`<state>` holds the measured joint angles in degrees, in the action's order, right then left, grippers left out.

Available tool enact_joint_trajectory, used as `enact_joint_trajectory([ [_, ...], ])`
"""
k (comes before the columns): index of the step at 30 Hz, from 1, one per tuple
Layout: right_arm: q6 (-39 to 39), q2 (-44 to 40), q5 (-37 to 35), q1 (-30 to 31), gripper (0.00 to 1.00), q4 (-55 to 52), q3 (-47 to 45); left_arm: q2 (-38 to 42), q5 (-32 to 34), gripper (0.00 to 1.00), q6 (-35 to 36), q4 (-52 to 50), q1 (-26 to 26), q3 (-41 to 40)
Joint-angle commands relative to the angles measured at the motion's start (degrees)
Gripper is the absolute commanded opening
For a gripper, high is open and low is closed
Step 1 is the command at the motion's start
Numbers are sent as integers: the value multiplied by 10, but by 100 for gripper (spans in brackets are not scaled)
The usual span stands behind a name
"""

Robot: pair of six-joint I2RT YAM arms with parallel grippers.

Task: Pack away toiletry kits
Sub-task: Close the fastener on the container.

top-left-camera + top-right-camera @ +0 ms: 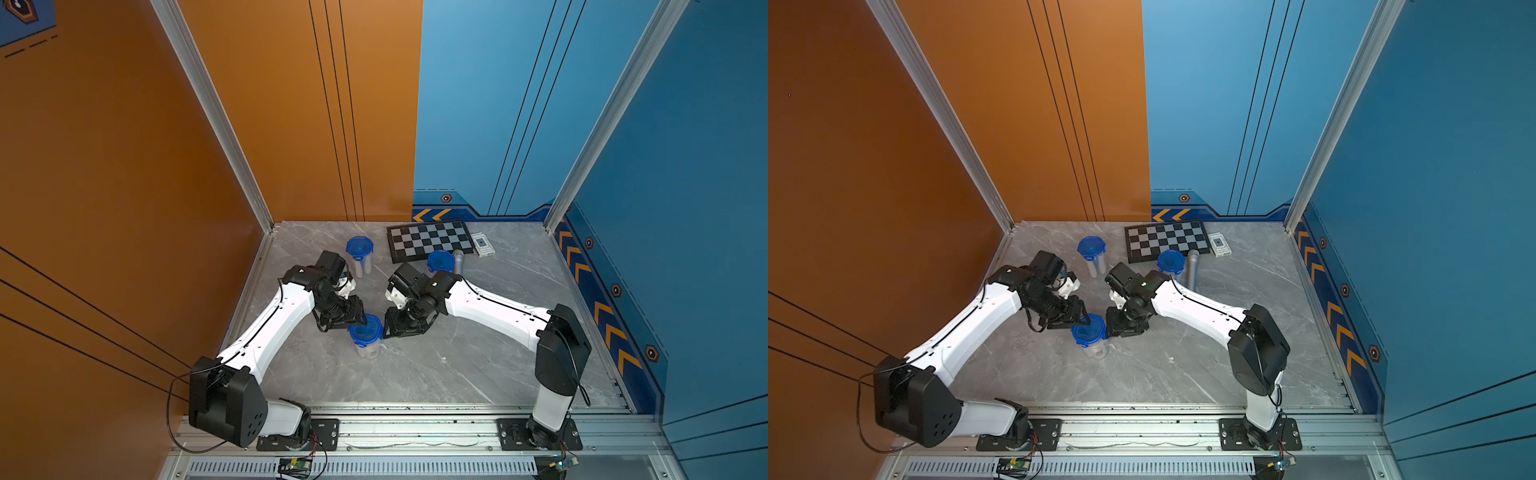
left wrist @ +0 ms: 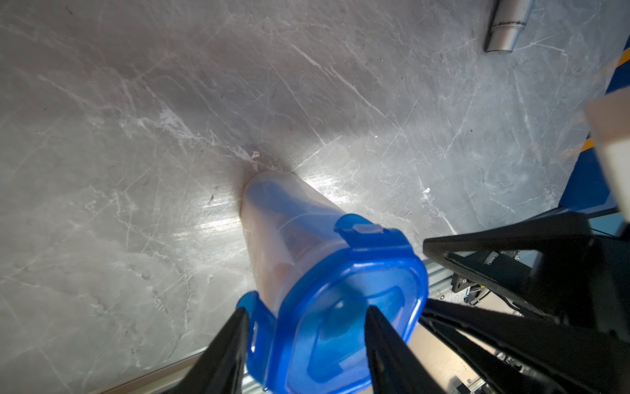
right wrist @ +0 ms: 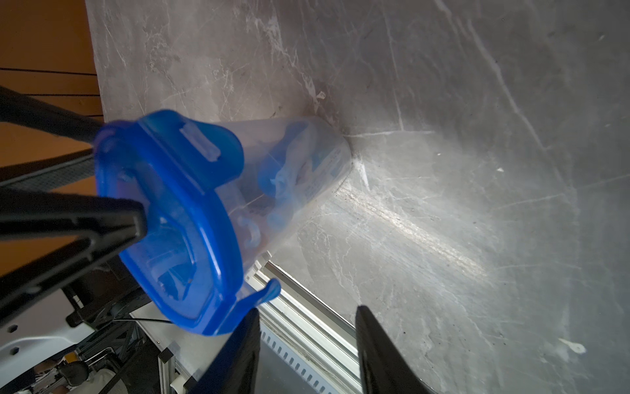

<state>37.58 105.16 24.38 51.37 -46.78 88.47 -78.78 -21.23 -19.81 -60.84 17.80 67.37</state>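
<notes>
A clear cup (image 1: 366, 348) with a blue lid (image 1: 365, 331) stands at the table's front middle in both top views. Through its wall (image 3: 300, 163) I see blurred blue and white items. My left gripper (image 2: 306, 308) is part open across one side of the lid (image 2: 358, 273), with one finger outside a tab (image 2: 252, 307) and the other on the lid's top. My right gripper (image 3: 306, 308) is part open and empty on the cup's other side, one finger touching a tab (image 3: 264, 293) that sticks outward. Two more lidded cups stand further back, one at the left (image 1: 360, 249) and one by the chessboard (image 1: 440, 261).
A black-and-white chessboard (image 1: 430, 240) lies at the back, with a small card box (image 1: 482, 244) to its right. A silver microphone (image 1: 458, 262) lies beside the back right cup. An aluminium rail (image 1: 415, 419) runs along the table's front edge.
</notes>
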Motion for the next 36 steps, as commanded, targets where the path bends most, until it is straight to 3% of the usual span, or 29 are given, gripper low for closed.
enact_joint_trajectory([
  [1,19,29,-2,-3,47,56,-12,4,-43,55,-13,-1,9,-23],
  [23,19,42,11,7,46,95,4,21,-91,55,-76,65,21,-69],
  [30,22,21,-4,3,46,97,-18,35,-65,56,-80,65,19,-69],
  [36,23,-18,-25,-13,48,91,-53,57,-59,67,-85,64,8,-73],
])
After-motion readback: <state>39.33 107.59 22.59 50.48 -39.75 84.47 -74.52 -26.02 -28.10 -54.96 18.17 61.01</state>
